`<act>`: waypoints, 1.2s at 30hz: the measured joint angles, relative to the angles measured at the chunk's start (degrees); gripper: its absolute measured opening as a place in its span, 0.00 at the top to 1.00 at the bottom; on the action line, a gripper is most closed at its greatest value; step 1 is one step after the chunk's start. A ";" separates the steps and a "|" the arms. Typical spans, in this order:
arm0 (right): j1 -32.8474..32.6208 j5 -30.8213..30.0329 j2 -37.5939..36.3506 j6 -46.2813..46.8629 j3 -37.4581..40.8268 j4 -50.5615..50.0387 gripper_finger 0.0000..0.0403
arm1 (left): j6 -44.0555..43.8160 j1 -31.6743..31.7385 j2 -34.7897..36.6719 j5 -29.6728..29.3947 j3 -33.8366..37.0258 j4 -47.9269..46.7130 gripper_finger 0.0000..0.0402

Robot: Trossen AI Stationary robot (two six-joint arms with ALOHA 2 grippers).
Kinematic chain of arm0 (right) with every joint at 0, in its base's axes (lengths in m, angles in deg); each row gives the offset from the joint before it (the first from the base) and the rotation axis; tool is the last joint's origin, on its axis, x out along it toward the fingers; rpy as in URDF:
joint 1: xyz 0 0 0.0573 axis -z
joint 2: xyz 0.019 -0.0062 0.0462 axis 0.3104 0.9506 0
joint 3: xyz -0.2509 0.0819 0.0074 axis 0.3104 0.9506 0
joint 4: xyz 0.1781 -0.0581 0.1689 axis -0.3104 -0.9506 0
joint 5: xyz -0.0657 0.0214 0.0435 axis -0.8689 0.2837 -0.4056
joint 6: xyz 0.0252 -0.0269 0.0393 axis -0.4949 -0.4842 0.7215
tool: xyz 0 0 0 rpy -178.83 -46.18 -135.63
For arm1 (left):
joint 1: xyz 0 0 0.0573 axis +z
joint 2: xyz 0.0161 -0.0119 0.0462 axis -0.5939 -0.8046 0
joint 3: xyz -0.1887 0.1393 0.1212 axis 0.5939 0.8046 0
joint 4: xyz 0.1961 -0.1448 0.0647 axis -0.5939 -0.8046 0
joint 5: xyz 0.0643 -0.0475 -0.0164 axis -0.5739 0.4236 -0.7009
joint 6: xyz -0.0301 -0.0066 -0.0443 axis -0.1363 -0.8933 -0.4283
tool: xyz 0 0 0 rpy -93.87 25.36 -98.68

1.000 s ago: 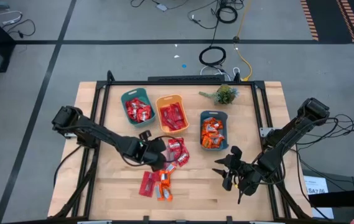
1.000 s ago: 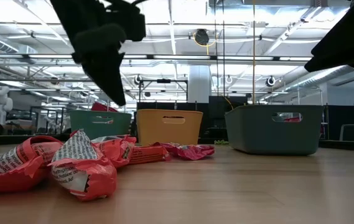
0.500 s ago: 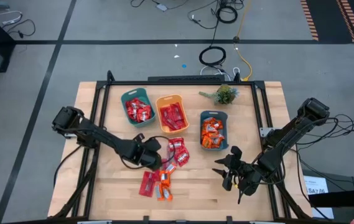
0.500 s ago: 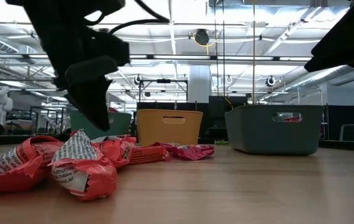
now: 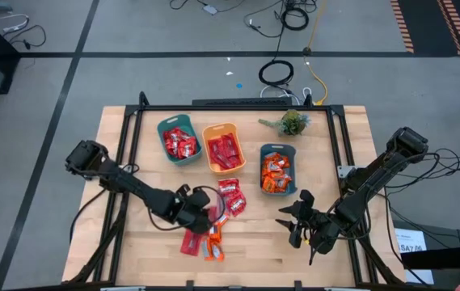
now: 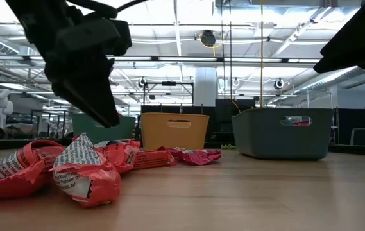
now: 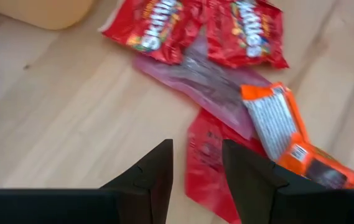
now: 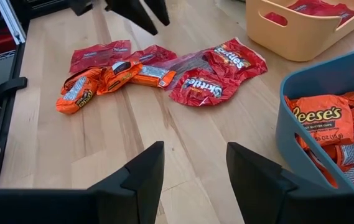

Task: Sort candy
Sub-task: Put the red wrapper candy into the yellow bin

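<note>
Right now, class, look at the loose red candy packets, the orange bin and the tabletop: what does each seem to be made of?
Red candy packets: thin glossy plastic film, crinkled with printed lettering. Orange bin: probably moulded plastic, smooth matte walls with a rounded rim. Tabletop: pale wood, visible grain and plank seams, seemingly a low-sheen finish.

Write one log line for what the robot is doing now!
left gripper: open, over loose candy | right gripper: open, empty, waiting | bins: partly filled
</note>
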 joint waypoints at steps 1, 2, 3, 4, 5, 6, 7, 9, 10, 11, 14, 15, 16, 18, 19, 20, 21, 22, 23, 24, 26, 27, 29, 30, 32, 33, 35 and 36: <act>0.00 0.00 0.00 -0.03 0.00 -0.01 0.59 | -0.02 -0.33 0.00 0.04 0.00 0.10 0.63; 0.00 -0.01 0.00 -0.03 0.00 0.00 0.59 | -0.04 -0.51 -0.06 0.05 0.00 0.22 0.63; 0.00 -0.02 0.00 -0.03 0.00 0.00 0.59 | -0.10 -0.66 -0.32 -0.04 0.00 0.56 0.63; 0.00 -0.01 0.00 -0.04 0.00 0.00 0.59 | -0.16 -0.68 -0.77 -0.17 0.00 0.92 0.63; 0.00 0.00 0.00 -0.03 0.00 0.03 0.59 | -0.16 -0.69 -1.42 -0.26 0.00 1.25 0.63; 0.00 -0.02 0.00 -0.05 0.00 0.14 0.59 | -0.16 -0.69 -2.26 -0.27 0.00 1.78 0.63; 0.00 -0.02 0.00 -0.06 0.00 0.35 0.59 | -0.17 -0.69 -3.27 -0.24 0.00 2.71 0.63; 0.00 -0.01 0.00 -0.07 0.00 0.55 0.59 | 0.04 -0.67 -5.59 0.65 0.00 4.43 0.63; 0.00 -0.02 0.00 -0.17 0.00 0.84 0.59 | 0.05 -0.69 -6.78 1.21 0.00 4.86 0.63; 0.00 -0.01 0.00 -0.29 0.00 1.04 0.59 | -0.14 -0.69 -7.94 1.15 -0.03 5.33 0.63; 0.00 -0.01 0.00 -0.29 0.00 1.03 0.59 | -0.24 -0.72 -10.29 1.37 -0.29 5.92 0.63; 0.00 -0.02 0.00 -0.29 0.00 1.02 0.59 | -0.24 -0.69 -10.80 1.79 -0.37 5.94 0.63; 0.02 -0.02 0.00 -0.29 0.00 1.02 0.59 | -0.24 -0.69 -11.02 2.06 -0.39 6.10 0.64; 0.00 -0.02 0.00 -0.30 0.00 1.02 0.59 | -0.24 -0.69 -11.02 2.41 -0.39 6.14 0.67; 0.00 -0.02 0.00 -0.32 0.00 1.01 0.59 | -0.18 -0.69 -10.72 2.67 -0.42 6.00 0.70; 0.02 -0.01 0.00 -0.44 0.00 1.00 0.59 | 0.01 -0.67 -10.33 3.12 -0.42 5.83 0.74; 0.00 0.00 0.00 -0.51 0.00 1.00 0.59 | 0.07 -0.67 -10.00 3.50 -0.40 5.58 0.78; 0.00 -0.02 0.00 -0.53 0.00 0.98 0.59 | 0.09 -0.67 -9.53 3.64 -0.37 5.39 0.83; 0.00 -0.01 0.00 -0.55 0.00 0.98 0.59 | 0.14 -0.65 -9.12 3.77 -0.34 5.13 0.88; 0.02 -0.02 0.00 -0.72 0.00 0.96 0.59 | 0.26 -0.63 -8.72 4.04 -0.24 4.90 0.94; 0.01 -0.02 0.00 -0.89 0.00 0.99 0.59 | 0.51 -0.61 -7.84 4.53 -0.14 4.27 0.97; 0.00 -0.01 0.00 -0.92 0.00 0.98 0.59 | 0.85 -0.58 -7.31 4.84 -0.10 3.86 0.97; 0.02 -0.02 0.00 -0.92 0.00 1.00 0.59 | 1.95 -0.54 -6.03 5.53 0.04 2.32 0.98; 0.00 -0.02 0.00 -0.92 0.00 1.00 0.59 | 2.14 -0.50 -5.15 5.56 0.04 1.12 0.98; 0.02 -0.01 0.00 -0.94 0.00 0.99 0.59 | 2.19 -0.19 -2.83 5.41 -0.29 -2.01 0.99; 0.00 -0.02 0.00 -0.94 0.00 1.00 0.59 | 2.23 0.09 -1.52 4.87 -0.40 -3.21 0.99; 0.02 0.00 0.00 -1.12 0.00 1.00 0.59 | 3.38 0.96 0.95 3.09 -0.42 -5.11 0.99; 0.02 -0.02 0.00 -1.26 0.00 1.01 0.59 | 3.93 1.46 2.28 2.41 -0.39 -5.63 0.99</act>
